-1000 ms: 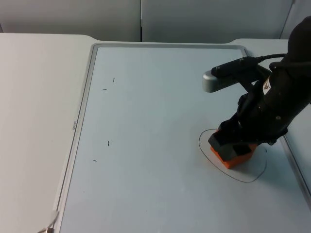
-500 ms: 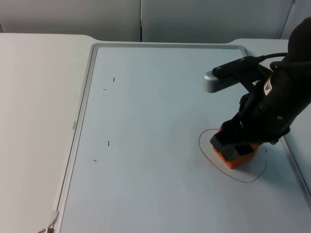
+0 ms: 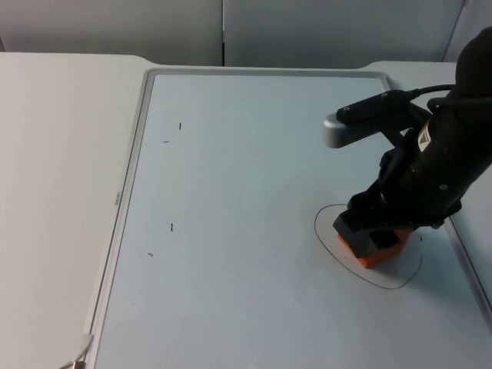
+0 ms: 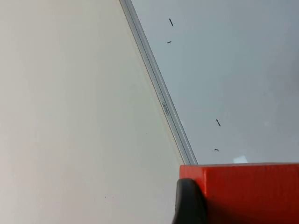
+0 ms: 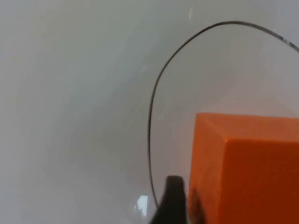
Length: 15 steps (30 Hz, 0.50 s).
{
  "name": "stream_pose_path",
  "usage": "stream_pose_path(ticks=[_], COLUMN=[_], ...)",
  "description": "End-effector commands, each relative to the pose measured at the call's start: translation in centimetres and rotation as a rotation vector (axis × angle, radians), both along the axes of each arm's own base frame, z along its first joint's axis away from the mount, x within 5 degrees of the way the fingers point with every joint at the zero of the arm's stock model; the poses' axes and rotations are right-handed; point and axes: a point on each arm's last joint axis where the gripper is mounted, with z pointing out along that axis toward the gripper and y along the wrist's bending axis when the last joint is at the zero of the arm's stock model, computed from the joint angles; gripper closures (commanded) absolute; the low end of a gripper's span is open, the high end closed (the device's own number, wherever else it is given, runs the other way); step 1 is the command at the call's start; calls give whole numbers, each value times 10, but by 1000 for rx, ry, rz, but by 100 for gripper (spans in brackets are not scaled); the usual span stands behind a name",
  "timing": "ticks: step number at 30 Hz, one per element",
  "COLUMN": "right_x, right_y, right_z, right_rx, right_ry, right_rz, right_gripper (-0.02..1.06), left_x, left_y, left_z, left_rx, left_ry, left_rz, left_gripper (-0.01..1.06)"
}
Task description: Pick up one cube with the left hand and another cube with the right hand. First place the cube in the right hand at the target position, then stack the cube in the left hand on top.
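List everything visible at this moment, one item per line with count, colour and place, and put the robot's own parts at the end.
orange cube: one, orange, inside the drawn outline, between the right tool's fingers
red cube: one, red, held at the left tool, above the table near the board's edge
drawn outline: one, black pen line, on the board's right side
whiteboard: one, pale blue-white with grey frame, flat on the table
table: one, white, under the board
partition wall: one, grey, behind the table
right tool: black, down on the orange cube
left tool: black fingertip against the red cube

Lab bench: whiteboard (image 3: 231, 192), grey partition wall (image 3: 231, 31).
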Motion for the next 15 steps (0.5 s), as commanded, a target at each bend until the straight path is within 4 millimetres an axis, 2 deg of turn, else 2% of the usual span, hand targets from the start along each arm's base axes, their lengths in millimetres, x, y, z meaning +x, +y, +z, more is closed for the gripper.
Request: stream_pose_path(ticks=[1,2,4,6,8,9,12,14,15], right_x=[1,1,2,5,7,7,4,-7,-7], right_y=[1,2,2,4,5,5,3,-4,-4], right_z=[8,14,20,42,73,73,140,191,191], right_rx=[7,15,25,50,70,70,134,197,197], right_ry=[-20,-35,-55,-101,-144,-144,-270,-416,-416], right_rz=[3,3,3,2,2,2,2,28,28], right_gripper=[26,20,18,18,19,19,23,24,24], left_x=[-1,-1,-1,-1,-1,-1,-1,0,0], left_y=[-2,-1,-1,-1,-2,-2,-2,-2,-2], left_z=[0,0,0,1,1,1,1,2,2], left_rx=[-16,-14,-14,-14,-11,-11,18,32,32], left_ry=[-11,-11,-11,-14,-21,-21,-36,-52,-52], left_rz=[-5,-5,-5,-5,-10,-10,-46,-66,-66], left_gripper=[85,85,85,85,85,85,85,85,85])
